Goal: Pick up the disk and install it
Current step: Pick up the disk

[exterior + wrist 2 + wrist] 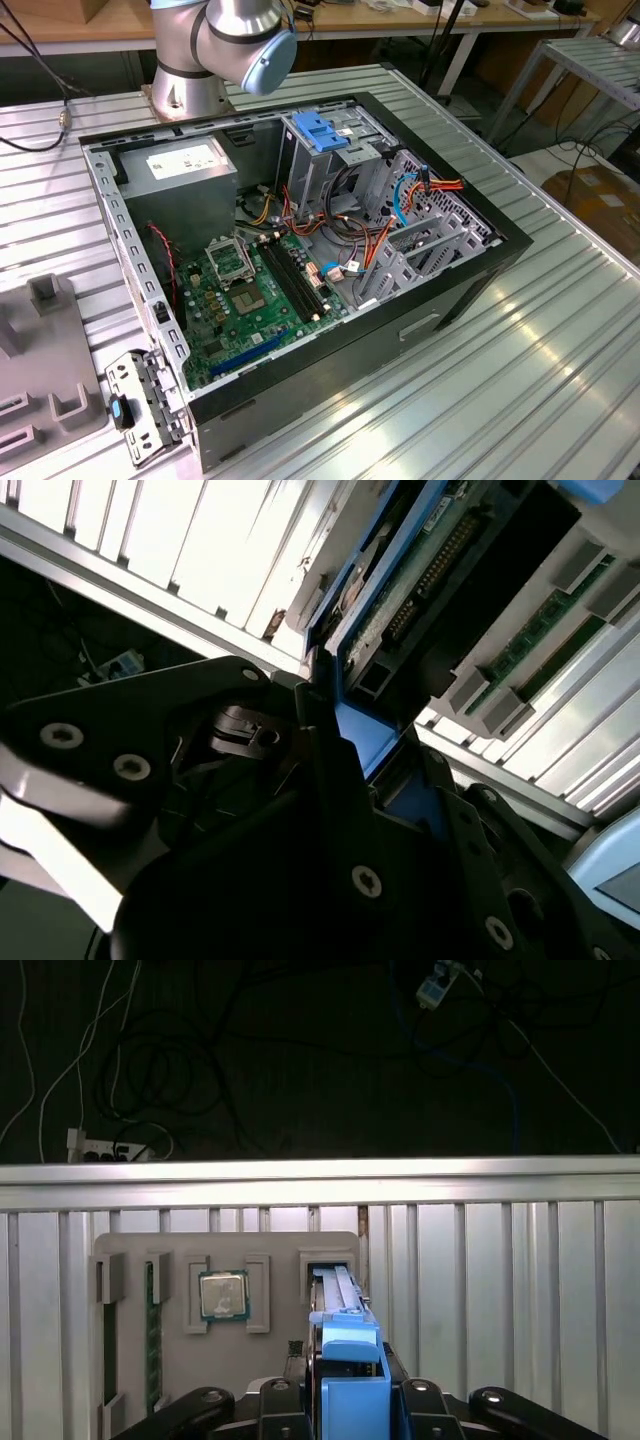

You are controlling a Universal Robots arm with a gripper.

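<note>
The arm is silver-grey metal, built of rounded cylindrical joints, one closed by a pale blue round cap. The gripper is matte black, its flat angular links pinned with round silver screws

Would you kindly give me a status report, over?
Gripper shut on the disk. Disk on edge, over grey tray. Nothing seen blocking.
</note>
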